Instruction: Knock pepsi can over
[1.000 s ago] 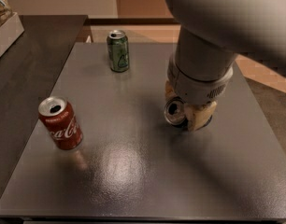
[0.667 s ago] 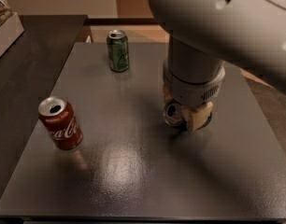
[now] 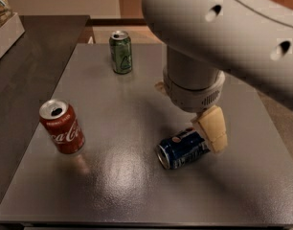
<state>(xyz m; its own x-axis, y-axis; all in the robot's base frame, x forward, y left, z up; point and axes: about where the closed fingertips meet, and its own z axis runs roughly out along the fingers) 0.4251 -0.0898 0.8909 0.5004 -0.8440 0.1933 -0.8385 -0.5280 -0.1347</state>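
We see the gripper (image 3: 213, 130) hanging low over the grey table (image 3: 137, 190), below the thick pale arm (image 3: 218, 28) that fills the upper right of the view. Its two beige tips show on either side of the round wrist, so we can tell that it is spread wide. The pepsi can (image 3: 183, 149) lies on its side on the table, just beside the gripper on the view's left and a little nearer to us. Its silver top faces the near left, and its far end sits right against one beige tip. They seem to be touching, though we cannot be sure from this angle. The red cola can (image 3: 63, 127) stands upright well away from the gripper, far off to the left and at about the same depth as the fallen can. The green can (image 3: 121, 52) also stands upright, beyond the gripper and to its left, near the far edge of the table. Farther left still lies a darker counter (image 3: 27, 71), level with the table.
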